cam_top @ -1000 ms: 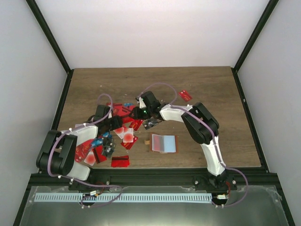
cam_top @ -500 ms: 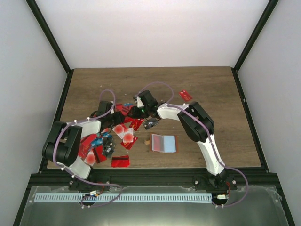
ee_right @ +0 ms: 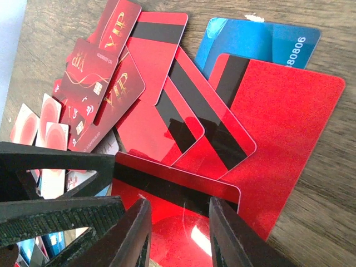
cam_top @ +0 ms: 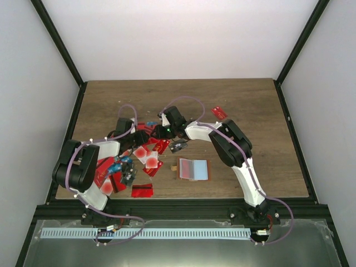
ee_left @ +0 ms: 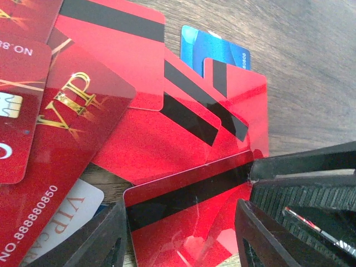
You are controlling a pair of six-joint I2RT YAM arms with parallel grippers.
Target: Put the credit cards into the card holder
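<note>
Left of centre overhead, the left gripper and right gripper, both with fingers spread, straddle one glossy red plastic credit card from opposite sides, likely to pry up its flat edge. The orange-brown folding card holder lies open, lower right, apart.

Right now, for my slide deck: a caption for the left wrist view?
Left pincer open astride a striped red card atop overlapping red cards, blue card behind.

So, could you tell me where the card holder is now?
In the top view, the card holder lies open on the wood, just right of the scattered credit cards.
</note>
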